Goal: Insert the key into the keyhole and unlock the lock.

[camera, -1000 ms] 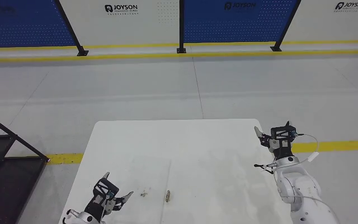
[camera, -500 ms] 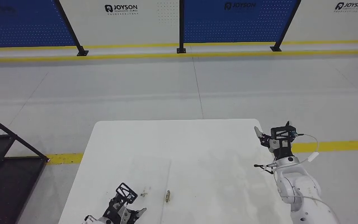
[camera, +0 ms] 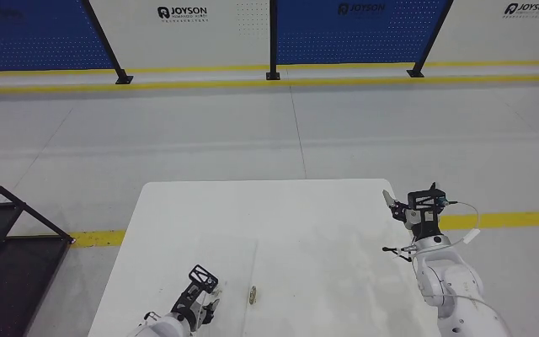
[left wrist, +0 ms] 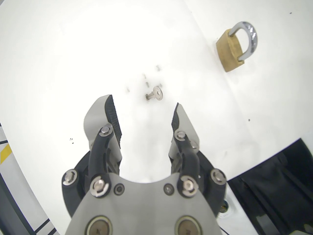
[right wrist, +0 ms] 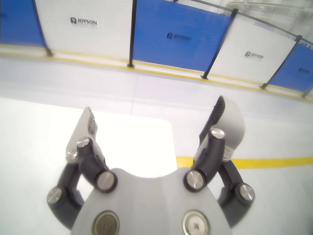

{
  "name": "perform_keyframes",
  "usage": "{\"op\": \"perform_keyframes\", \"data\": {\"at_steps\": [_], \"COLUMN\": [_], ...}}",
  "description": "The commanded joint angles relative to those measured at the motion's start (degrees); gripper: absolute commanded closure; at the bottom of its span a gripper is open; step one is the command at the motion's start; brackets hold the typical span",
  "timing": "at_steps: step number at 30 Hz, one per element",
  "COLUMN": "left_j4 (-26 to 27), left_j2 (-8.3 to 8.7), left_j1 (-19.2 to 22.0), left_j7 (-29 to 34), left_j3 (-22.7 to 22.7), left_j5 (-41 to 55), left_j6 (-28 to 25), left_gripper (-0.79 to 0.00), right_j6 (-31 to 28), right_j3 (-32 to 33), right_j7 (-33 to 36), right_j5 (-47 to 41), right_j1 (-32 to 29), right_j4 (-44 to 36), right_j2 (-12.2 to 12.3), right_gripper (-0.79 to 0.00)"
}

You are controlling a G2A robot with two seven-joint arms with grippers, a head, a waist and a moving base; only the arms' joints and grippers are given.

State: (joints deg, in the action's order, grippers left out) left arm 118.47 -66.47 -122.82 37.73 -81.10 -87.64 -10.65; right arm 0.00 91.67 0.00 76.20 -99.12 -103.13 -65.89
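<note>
Two items: flat silver key [left wrist: 156, 93], blocky brass lock [left wrist: 229, 52], curved chrome shackle [left wrist: 253, 39].

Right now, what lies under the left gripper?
Bare white table shows between the left gripper's open fingers; the small silver key lies just beyond their tips. The table beneath the gripper's body is covered.

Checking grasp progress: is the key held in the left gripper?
No, the key lies flat on the table, just beyond the open left gripper, touching neither finger.
</note>
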Motion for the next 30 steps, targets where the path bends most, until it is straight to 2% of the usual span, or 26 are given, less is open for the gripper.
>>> {"op": "perform_keyframes", "data": {"at_steps": [1, 2, 4, 7, 9, 10, 12, 19, 30], "left_j4": [-0.78, -1.15, -1.84, -2.90, -3.48, -3.71, -4.17, -4.91, -5.68], "left_j2": [-0.03, -0.04, -0.05, -0.10, -0.15, -0.16, -0.20, -0.23, -0.17], "left_j1": [1.09, 1.55, 2.62, 3.99, 4.74, 5.09, 5.74, 6.89, 7.76], "left_j7": [0.67, 1.00, 1.48, 2.15, 2.42, 2.60, 2.76, 3.49, 3.84], "left_j3": [0.56, 0.81, 1.00, 1.64, 2.20, 2.46, 2.87, 3.96, 5.25], "left_j5": [0.31, 0.84, 1.13, 1.10, 1.01, 0.77, 0.69, 0.87, 0.30], "left_j6": [-0.28, -0.62, -0.65, -0.26, 0.10, 0.14, 0.52, 0.65, 0.83], "left_gripper": [-0.477, -0.468, -0.400, -0.372, -0.382, -0.360, -0.268, -0.299, -0.280], "right_j6": [0.00, 0.00, 0.00, 0.00, 0.00, 0.00, 0.00, 0.00, 0.00], "right_j3": [0.00, 0.00, 0.00, 0.00, 0.00, 0.00, 0.00, 0.00, 0.00], "right_j7": [0.00, 0.00, 0.00, 0.00, 0.00, 0.00, 0.00, 0.00, 0.00], "right_j5": [0.00, 0.00, 0.00, 0.00, 0.00, 0.00, 0.00, 0.00, 0.00], "right_j1": [0.00, 0.00, 0.00, 0.00, 0.00, 0.00, 0.00, 0.00, 0.00], "right_j4": [0.00, 0.00, 0.00, 0.00, 0.00, 0.00, 0.00, 0.00, 0.00], "right_j2": [0.00, 0.00, 0.00, 0.00, 0.00, 0.00, 0.00, 0.00, 0.00], "right_gripper": [-0.785, -0.785, -0.785, -0.785, -0.785, -0.785, -0.785, -0.785, -0.785]}}
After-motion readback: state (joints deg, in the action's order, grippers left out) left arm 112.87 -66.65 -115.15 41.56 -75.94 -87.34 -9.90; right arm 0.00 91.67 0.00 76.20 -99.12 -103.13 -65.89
